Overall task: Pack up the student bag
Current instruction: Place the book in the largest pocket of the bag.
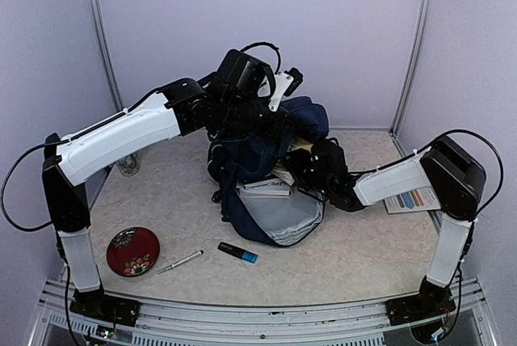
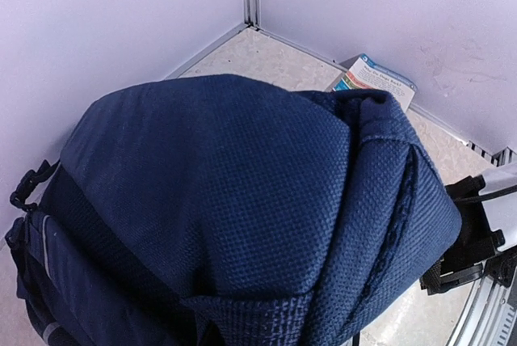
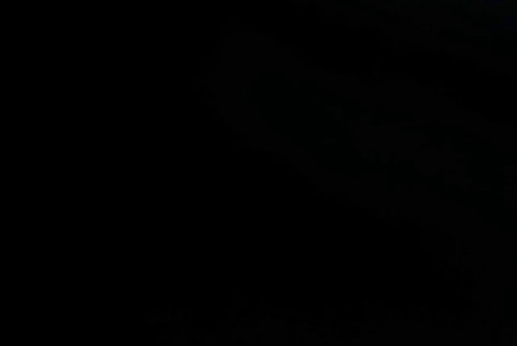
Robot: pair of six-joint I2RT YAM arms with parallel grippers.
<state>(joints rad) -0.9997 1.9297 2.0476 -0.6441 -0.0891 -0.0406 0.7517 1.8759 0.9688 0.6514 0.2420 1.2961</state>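
Observation:
The student bag (image 1: 258, 152), navy blue, stands in the middle of the table with its front flap folded down and the grey lining (image 1: 287, 217) showing. Books (image 1: 266, 187) lie in the opening. My left gripper (image 1: 269, 122) holds the bag's top fabric up from above. In the left wrist view the navy cloth (image 2: 226, 192) fills the middle of the frame and hides the fingers. My right gripper (image 1: 304, 165) is pushed into the bag's opening from the right, its fingers hidden by cloth. The right wrist view is black.
On the near left lie a red patterned dish (image 1: 132, 251), a pen (image 1: 179, 262) and a black and blue marker (image 1: 237, 252). A small glass (image 1: 128, 166) stands by the left arm. A colourful booklet (image 1: 412, 199) lies under the right arm, near the back corner (image 2: 373, 79).

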